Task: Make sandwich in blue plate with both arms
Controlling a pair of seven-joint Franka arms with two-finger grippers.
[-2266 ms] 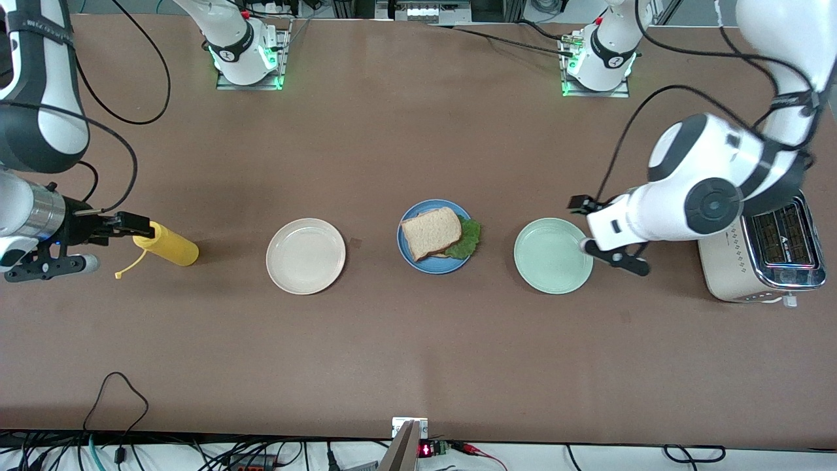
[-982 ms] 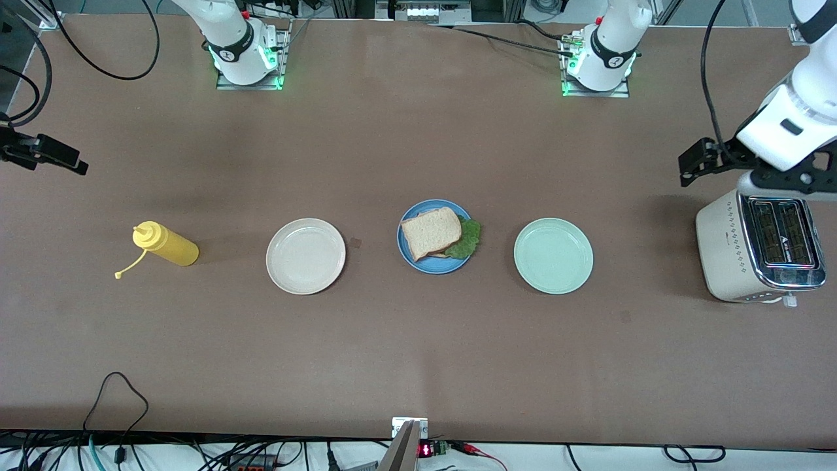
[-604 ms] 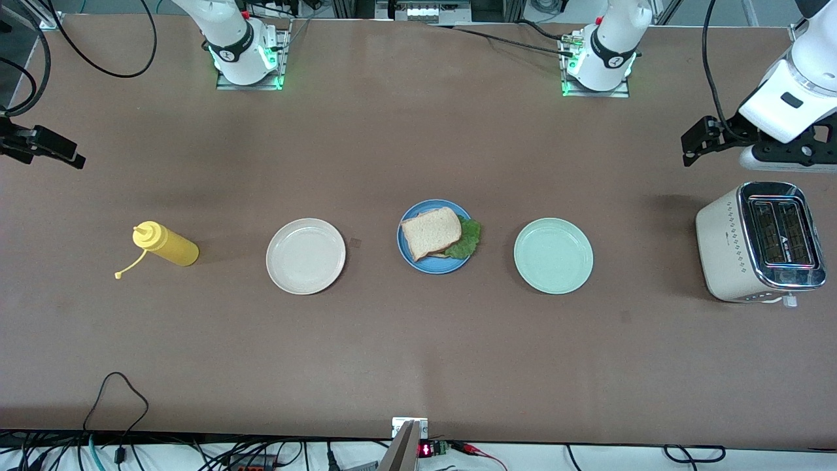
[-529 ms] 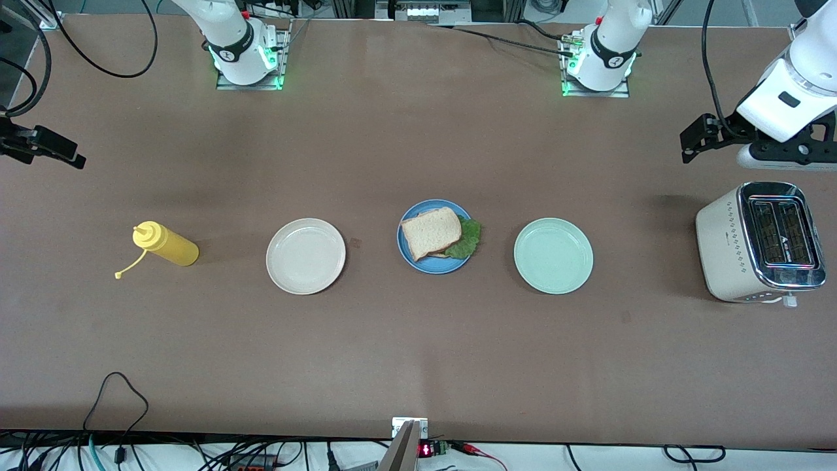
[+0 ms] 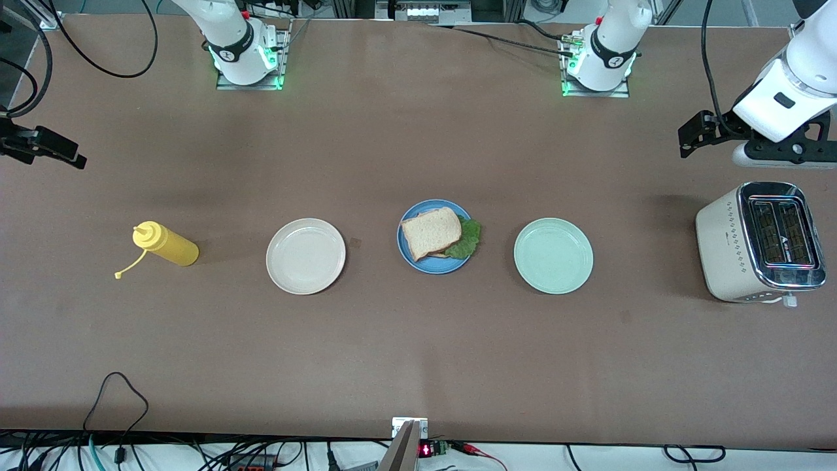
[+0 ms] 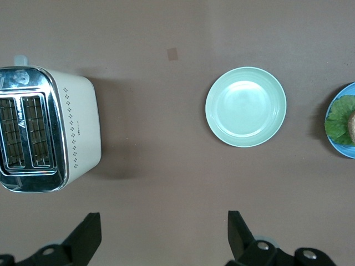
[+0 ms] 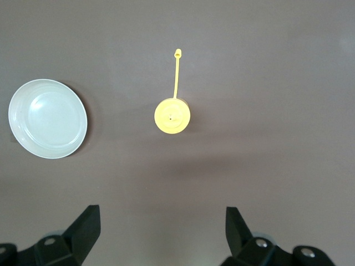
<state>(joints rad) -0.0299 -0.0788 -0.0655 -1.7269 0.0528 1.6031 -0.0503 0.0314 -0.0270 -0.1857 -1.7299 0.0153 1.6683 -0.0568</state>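
Observation:
The sandwich lies on the blue plate at the table's middle. Its top bread slice covers a green lettuce leaf that sticks out toward the left arm's end. The left wrist view catches the plate's edge and the lettuce. My left gripper hangs open and empty high over the table beside the toaster; its fingers stand wide apart. My right gripper hangs open and empty high over the right arm's end of the table, fingers wide apart.
A pale green plate stands between the blue plate and the toaster, also in the left wrist view. A beige-white plate and a yellow squeeze bottle stand toward the right arm's end; both show in the right wrist view, plate, bottle.
The right gripper has left the yellow bottle's top and pulled up and away. The left gripper has risen from beside the green plate to above the toaster's end. The sandwich has not moved.

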